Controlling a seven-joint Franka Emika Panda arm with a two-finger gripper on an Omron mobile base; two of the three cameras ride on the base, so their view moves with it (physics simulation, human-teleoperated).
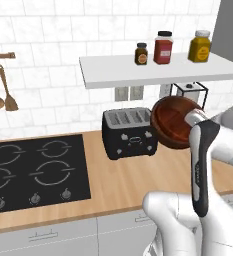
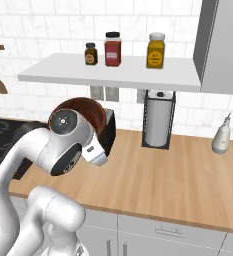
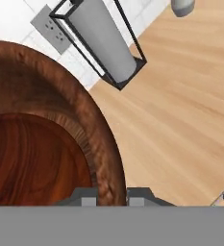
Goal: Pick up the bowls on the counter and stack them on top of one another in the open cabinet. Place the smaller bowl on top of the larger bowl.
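Observation:
The larger bowl [image 1: 172,123], deep and dark reddish-brown with a thick rim, hangs tilted in the air above the counter [image 1: 123,182], just right of the toaster and below the white shelf board [image 1: 138,70]. My gripper [image 3: 111,200] is shut on its rim, one fingertip inside the bowl [image 3: 36,144] and one outside. From the right base view the bowl [image 2: 90,107] peeks out behind my wrist, under the shelf [image 2: 113,74]. The smaller bowl is out of view.
A black toaster [image 1: 128,132] stands by the wall, with the black cooktop [image 1: 33,170] to its left. A paper towel holder [image 2: 158,120] sits under the shelf. Three jars [image 2: 113,49] stand on the shelf, and a spray bottle [image 2: 221,135] at the far right.

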